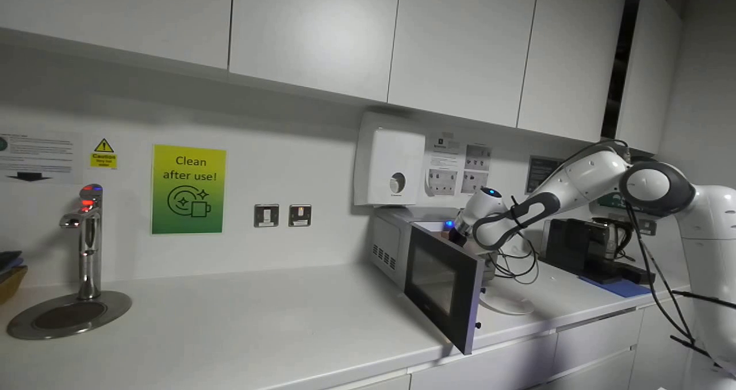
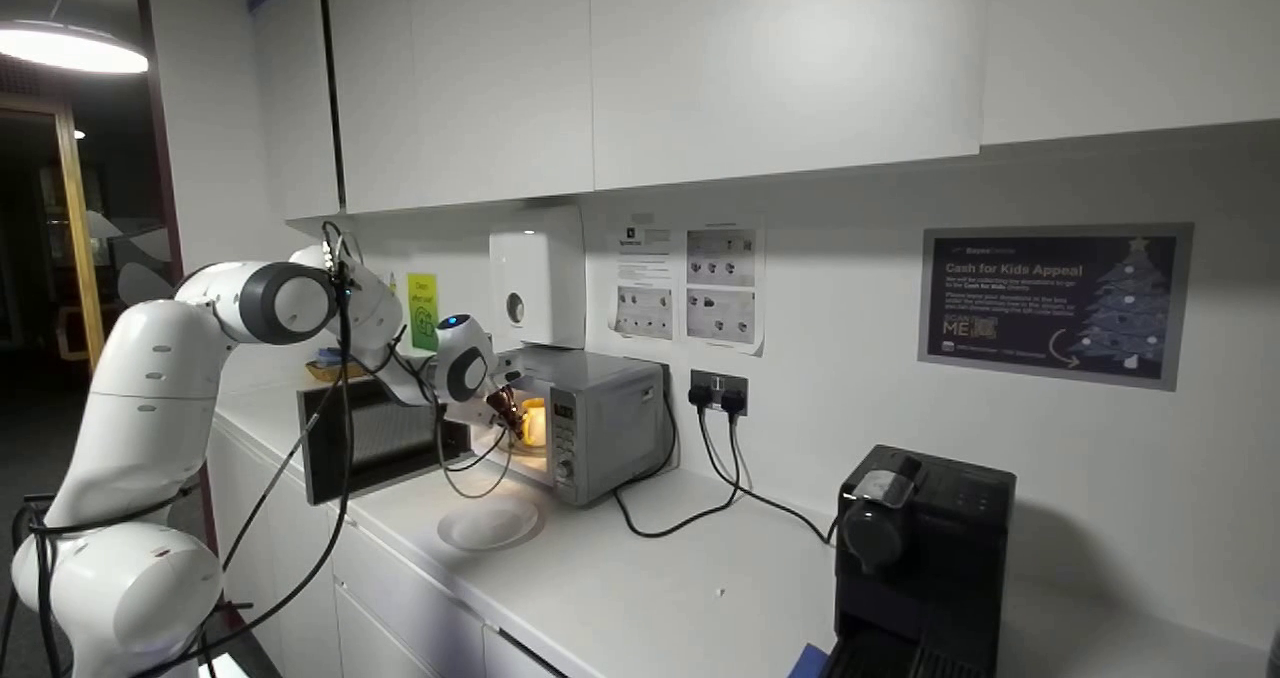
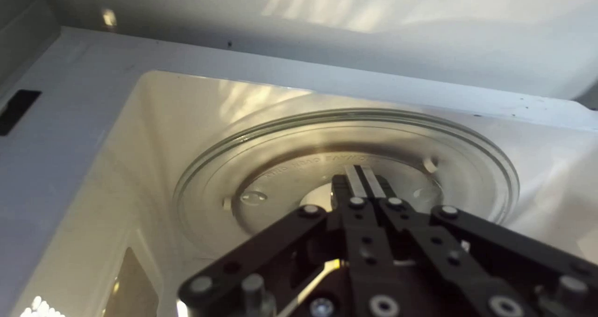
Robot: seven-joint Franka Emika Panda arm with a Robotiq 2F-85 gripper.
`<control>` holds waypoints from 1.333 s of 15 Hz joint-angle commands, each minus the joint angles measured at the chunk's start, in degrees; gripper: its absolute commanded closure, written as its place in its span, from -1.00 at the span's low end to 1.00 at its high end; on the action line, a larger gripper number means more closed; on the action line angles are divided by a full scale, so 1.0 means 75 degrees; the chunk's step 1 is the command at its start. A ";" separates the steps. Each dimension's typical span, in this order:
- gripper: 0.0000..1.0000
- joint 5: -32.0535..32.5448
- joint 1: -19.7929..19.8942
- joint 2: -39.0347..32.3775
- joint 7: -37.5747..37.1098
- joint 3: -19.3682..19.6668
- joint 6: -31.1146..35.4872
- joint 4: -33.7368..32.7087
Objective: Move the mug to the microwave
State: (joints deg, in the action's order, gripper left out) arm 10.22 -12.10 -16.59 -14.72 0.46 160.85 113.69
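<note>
Claw [image 3: 364, 179] is fully closed, nothing visible between its fingertips [image 3: 355, 181]. Mug [image 2: 535, 424] is inside the microwave [image 2: 618, 433], near the edge beside the control panel [image 2: 564, 443]. Presumably light, stiff, slippery, fragile: grasp opposite walls.

You have a white surface [image 1: 241, 315] carrying the silver-grey microwave [image 2: 620, 433], a pale round disc [image 2: 490, 525] in front of it, a black cable [image 2: 650, 535], a coffee machine [image 2: 950, 548] with a blue mat [image 1: 624, 289] at its foot, and, well apart, a chrome tap [image 1: 90, 257].
</note>
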 commanded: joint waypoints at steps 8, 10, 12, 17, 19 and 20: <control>1.00 -0.0352 0.0070 0.1697 0.0387 -0.0762 -0.1648 0.1113; 1.00 -0.0513 0.0115 0.2199 0.0490 -0.0913 -0.2241 0.1417; 1.00 -0.0886 0.0133 0.2819 0.0629 -0.1030 -0.3112 0.1704; 1.00 -0.1249 0.0149 0.4628 0.0854 -0.1085 -0.4824 0.2534; 0.48 -0.1324 0.0154 0.5387 0.0934 -0.1045 -0.5258 0.2872; 0.44 -0.1369 0.0146 0.5736 0.0977 -0.1024 -0.5475 0.3018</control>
State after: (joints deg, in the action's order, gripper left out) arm 2.25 -11.91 16.48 -10.45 -7.10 123.24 130.50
